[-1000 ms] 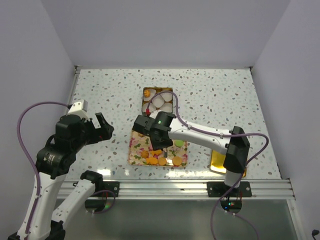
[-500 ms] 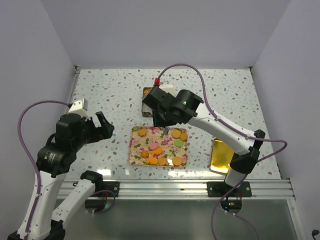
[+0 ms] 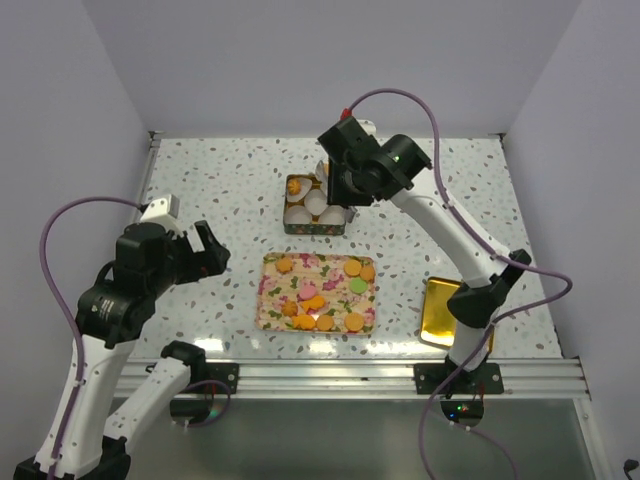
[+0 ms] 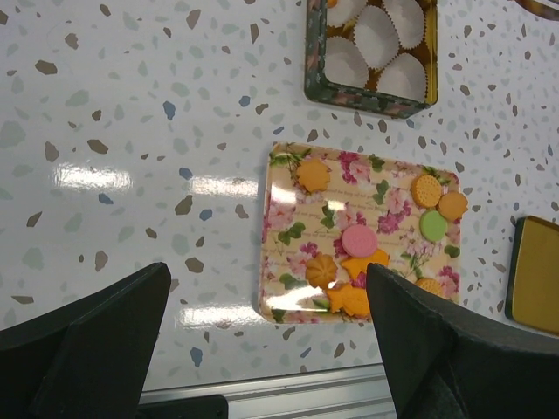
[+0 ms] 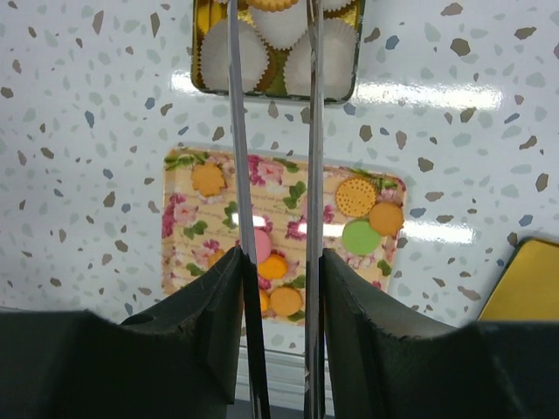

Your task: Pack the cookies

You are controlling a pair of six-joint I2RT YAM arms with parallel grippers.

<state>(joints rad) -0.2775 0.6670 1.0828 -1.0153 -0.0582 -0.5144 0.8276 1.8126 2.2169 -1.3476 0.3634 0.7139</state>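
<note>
One held piece: orange cookie (image 5: 276, 3), pinched at the blade tips of the right end effector (image 5: 271, 9), which is clamped on it.
Position: above the tin (image 3: 315, 228), at the far middle of the counter (image 3: 200, 180).
Key relation: white paper cups (image 5: 231, 54) sit directly beneath the tips and just to their near side. The next move is judged a short straight drop.
Long axis: none to align, since the piece is round.
Other cookies (image 3: 318, 298): on the floral tray (image 3: 270, 300), on the near side of the tin.
Left end effector (image 4: 266, 275): fingers wide apart and empty, left of the tray, well apart from the tin.
Nearer arm: right.
</note>
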